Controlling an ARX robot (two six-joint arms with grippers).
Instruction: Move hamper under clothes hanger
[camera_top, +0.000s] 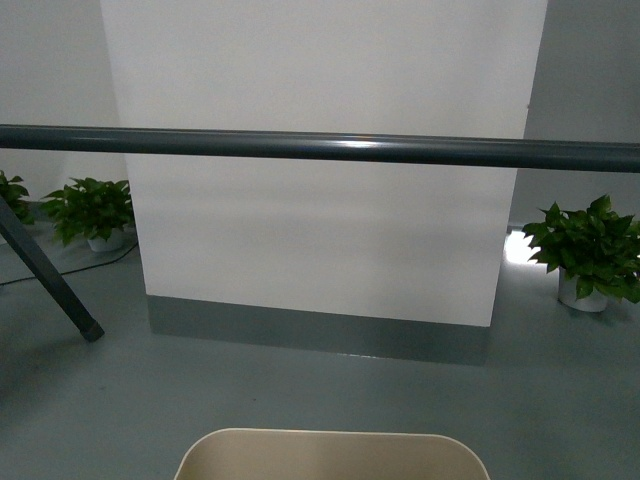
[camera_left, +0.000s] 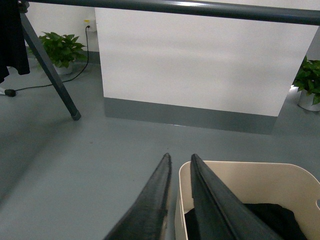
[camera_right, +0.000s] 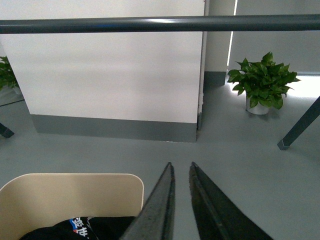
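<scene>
Rack leg (camera_top: 55, 285) stood far left with open grey floor (camera_top: 300, 390) beyond, clothes hanger (camera_top: 320, 146) bar spanned overhead, hamper (camera_top: 330, 455) sat low centre short of the bar, left gripper (camera_left: 180, 162) open astride hamper's rim, right gripper (camera_right: 181, 167) narrow, empty, just beside hamper.

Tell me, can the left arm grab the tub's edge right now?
Probably yes. The left gripper already sits astride the hamper rim, one finger on each side of the wall, with nothing in between.
</scene>
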